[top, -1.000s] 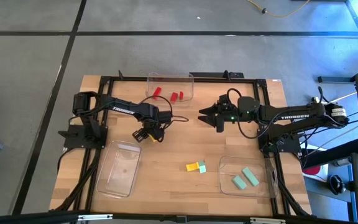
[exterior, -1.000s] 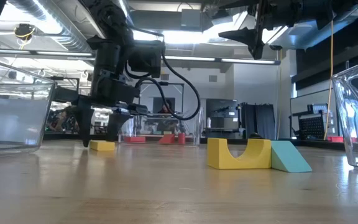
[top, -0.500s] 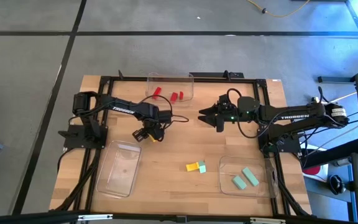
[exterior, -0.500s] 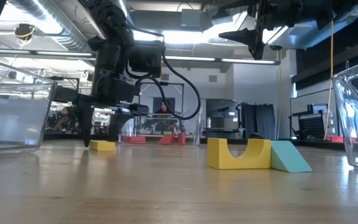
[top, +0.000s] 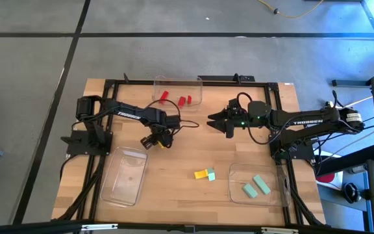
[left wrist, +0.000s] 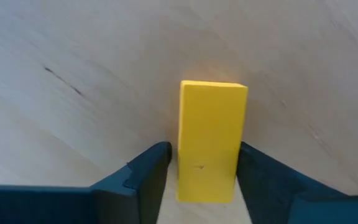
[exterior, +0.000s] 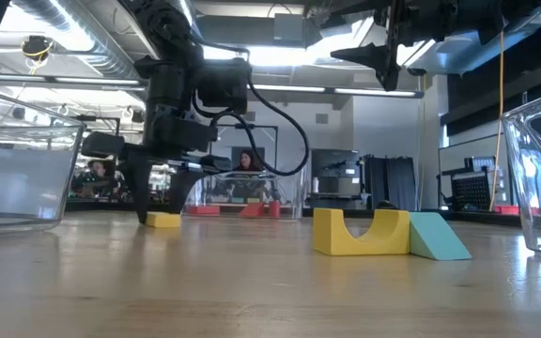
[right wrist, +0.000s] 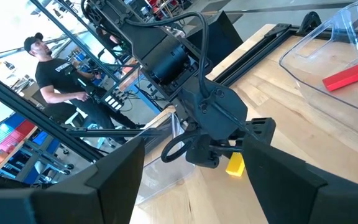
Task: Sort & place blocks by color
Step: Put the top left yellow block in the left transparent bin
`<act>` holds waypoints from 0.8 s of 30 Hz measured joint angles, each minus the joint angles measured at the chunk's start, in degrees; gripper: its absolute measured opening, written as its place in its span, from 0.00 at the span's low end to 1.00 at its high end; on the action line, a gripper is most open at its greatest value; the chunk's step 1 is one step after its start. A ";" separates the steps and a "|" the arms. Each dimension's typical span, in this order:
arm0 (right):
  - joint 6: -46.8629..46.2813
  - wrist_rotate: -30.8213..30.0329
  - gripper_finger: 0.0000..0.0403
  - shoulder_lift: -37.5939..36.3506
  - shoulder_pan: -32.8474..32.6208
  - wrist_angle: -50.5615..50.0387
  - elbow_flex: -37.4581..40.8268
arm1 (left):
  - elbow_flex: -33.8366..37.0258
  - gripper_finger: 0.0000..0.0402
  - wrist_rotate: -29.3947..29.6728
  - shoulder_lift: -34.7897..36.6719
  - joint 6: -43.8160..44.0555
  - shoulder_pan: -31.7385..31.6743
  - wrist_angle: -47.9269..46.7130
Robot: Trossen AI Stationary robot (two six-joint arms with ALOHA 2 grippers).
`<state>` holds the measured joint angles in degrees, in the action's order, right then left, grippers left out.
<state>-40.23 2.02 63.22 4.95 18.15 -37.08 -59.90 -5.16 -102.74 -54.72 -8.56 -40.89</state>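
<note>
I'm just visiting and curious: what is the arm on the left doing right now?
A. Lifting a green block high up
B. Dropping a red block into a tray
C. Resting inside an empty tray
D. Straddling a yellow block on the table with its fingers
D: the left gripper has one finger on each side of the yellow block, which lies on the table.

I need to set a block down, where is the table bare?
Bare wood lies between the empty tray and the yellow block beside the green tray. Crowded: around the left gripper.
</note>
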 joint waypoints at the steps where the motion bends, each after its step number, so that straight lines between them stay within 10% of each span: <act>1: 0.02 0.00 0.68 0.00 0.00 0.00 0.00 | 0.00 0.40 0.26 -0.02 0.39 0.00 0.24; 12: 0.17 0.00 0.68 0.00 0.01 0.02 0.00 | -4.91 0.28 0.15 4.44 15.79 -3.24 -0.01; 24: 0.20 0.02 0.68 0.02 0.00 0.01 0.00 | -1.21 0.28 -3.97 28.11 43.62 -5.98 17.64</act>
<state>-40.03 2.04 63.24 4.95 18.16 -37.08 -61.11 -9.13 -74.63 -11.10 -14.54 -23.26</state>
